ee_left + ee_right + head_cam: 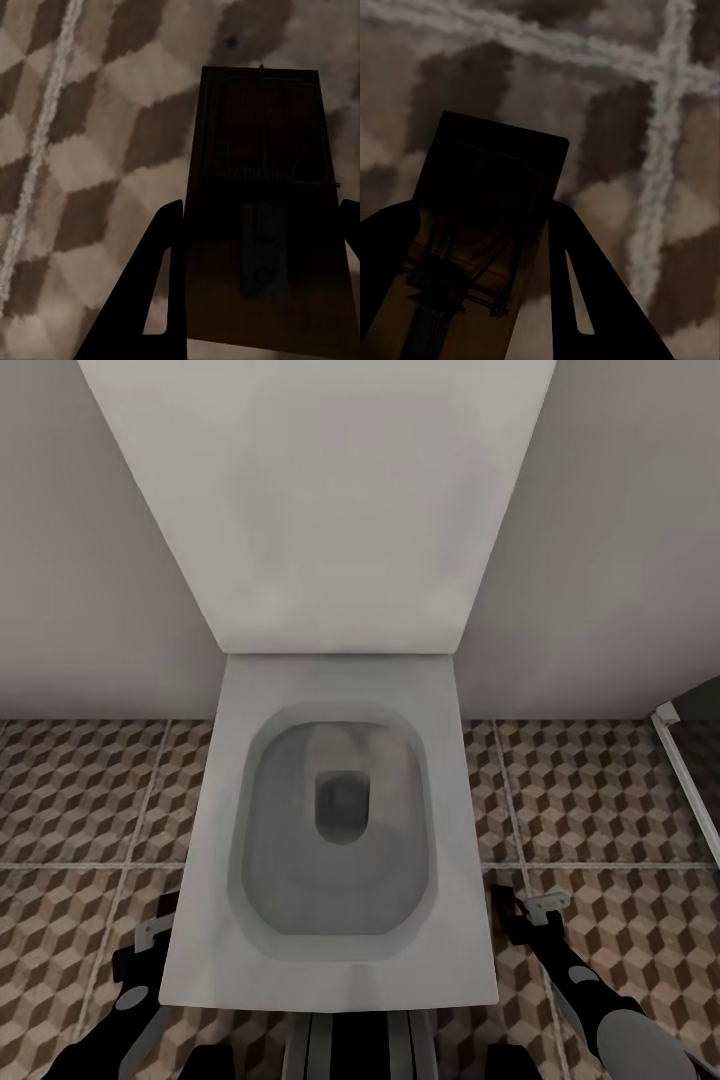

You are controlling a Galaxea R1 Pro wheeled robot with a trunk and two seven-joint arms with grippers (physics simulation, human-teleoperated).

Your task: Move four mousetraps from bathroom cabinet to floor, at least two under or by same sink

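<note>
In the left wrist view, a tan-wood mousetrap [259, 150] with a dark wire spring sits between my left gripper's [262, 217] dark fingers [154, 300], over the cube-patterned bathroom floor [90, 150]. The right wrist view shows a second mousetrap [495, 172], deep in shadow, clamped in my right gripper [480, 225] above the tiles [607, 112]. From the head camera, the left gripper [150, 945] hangs low beside the toilet's left side and the right gripper [530, 915] beside its right side, both above the bathroom floor [80, 790]. The cabinet is out of view.
A white toilet [340, 970] with its lid raised against the pale wall [90, 560] stands straight ahead between my arms. A shower frame [685, 780] with a dark floor behind it borders the tiles at the right.
</note>
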